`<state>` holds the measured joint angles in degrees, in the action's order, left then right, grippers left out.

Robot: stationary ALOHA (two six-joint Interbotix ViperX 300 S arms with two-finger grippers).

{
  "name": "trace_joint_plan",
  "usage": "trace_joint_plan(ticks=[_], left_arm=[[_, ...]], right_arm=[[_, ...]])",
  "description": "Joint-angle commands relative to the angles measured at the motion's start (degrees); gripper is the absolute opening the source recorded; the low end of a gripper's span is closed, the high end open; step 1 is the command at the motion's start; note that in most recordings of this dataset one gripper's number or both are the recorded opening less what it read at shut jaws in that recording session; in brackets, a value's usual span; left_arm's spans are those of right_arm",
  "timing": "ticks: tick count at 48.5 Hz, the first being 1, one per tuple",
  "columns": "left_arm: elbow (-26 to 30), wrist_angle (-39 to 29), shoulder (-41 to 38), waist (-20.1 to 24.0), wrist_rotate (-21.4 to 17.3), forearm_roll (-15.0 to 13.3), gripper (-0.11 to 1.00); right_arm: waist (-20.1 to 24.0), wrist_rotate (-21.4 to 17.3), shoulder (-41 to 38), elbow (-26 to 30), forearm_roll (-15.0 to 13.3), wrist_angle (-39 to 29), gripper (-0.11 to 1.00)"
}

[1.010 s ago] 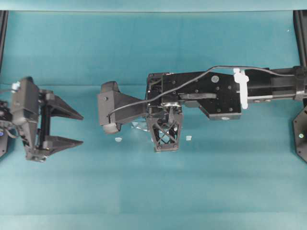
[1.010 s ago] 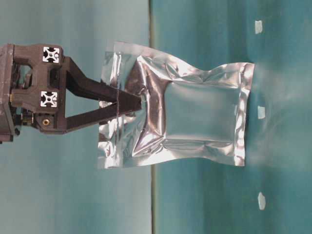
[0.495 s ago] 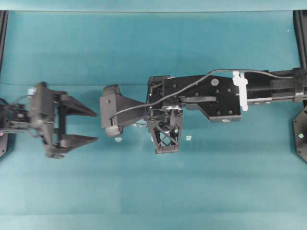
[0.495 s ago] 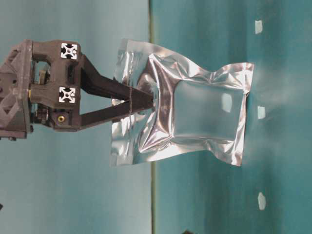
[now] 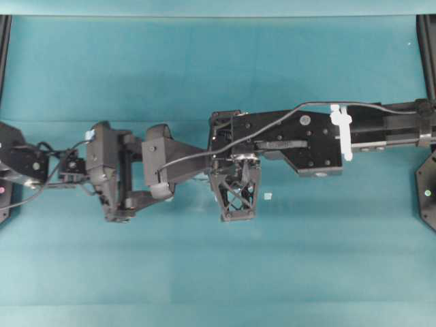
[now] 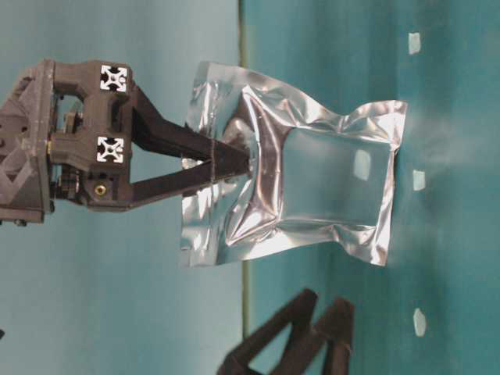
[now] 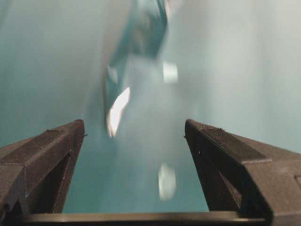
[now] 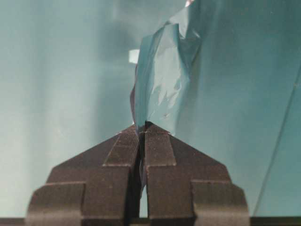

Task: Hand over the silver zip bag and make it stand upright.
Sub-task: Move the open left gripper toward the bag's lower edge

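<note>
- Right gripper: jaws clamped together on one end of the silver zip bag; the grip sits on the flat sealed strip near one short edge.
- Bag position: upright on the teal table, held at the top by the right gripper with its free end resting on the table. From the table-level view (turned on its side) the foil is crinkled and bowed around a flatter centre panel.
- Overhead, the bag is almost wholly hidden under the right arm.
- Left gripper: jaws wide apart, nothing between them. Its wrist view shows a blurred silvery edge ahead, near the midline of the gap.
- In the table-level view its dark fingers appear at the frame's lower edge, near the bag but apart from it.
- Step in hand, as I judge it: the approach for the handover; transfer not yet made.
- Next move calls for bringing the open jaws around a free edge of the bag, closing firmly before the right lets go; thin foil may buckle or slip.
- Small pale scraps lie on the table.
</note>
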<state>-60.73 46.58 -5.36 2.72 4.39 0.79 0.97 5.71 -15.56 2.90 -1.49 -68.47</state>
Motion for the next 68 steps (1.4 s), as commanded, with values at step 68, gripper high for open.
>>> trace_joint_plan(ticks=[68], left_arm=[[11.34,1.05,-9.05,-0.70,0.97,0.09,0.93]], right_arm=[[0.09,3.25,3.87,1.85,0.09,0.00,0.06]])
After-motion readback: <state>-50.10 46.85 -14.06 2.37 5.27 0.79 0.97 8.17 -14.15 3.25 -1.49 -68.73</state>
